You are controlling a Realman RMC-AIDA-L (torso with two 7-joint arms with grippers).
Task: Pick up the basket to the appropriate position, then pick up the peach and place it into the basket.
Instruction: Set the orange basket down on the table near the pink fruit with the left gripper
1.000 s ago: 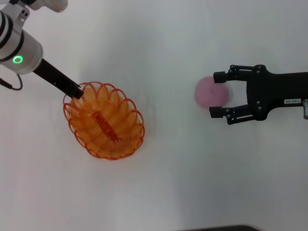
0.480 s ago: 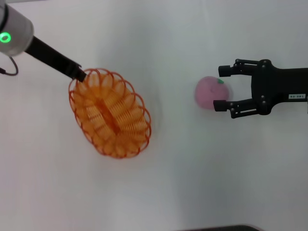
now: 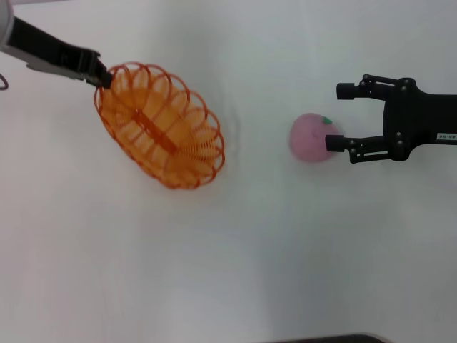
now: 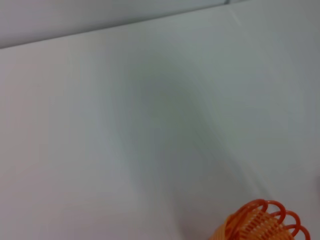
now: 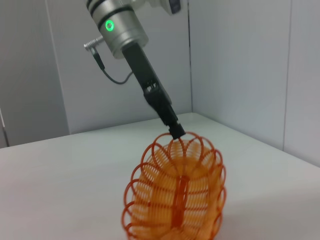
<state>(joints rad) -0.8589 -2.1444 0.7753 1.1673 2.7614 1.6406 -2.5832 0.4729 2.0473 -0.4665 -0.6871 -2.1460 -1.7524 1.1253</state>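
The oval orange wire basket (image 3: 160, 126) hangs tilted in the head view's upper left, lifted off the white table. My left gripper (image 3: 100, 76) is shut on its far rim. From the right wrist view the basket (image 5: 176, 196) is seen tipped up on edge, held at the top rim by the left gripper (image 5: 176, 132). A few rim loops of the basket (image 4: 260, 222) show in the left wrist view. The pink peach (image 3: 313, 137) with a green leaf mark lies on the table at right. My right gripper (image 3: 340, 116) is open, its fingertips around the peach's right side.
The white table (image 3: 235, 250) spreads under everything. Grey walls (image 5: 240, 60) stand behind the table's far edge in the right wrist view. A dark strip (image 3: 328, 339) runs along the table's near edge.
The left gripper has lifted the basket and carried it up and away, tilting it. The right gripper has drawn back to the right, so the peach shows more fully.
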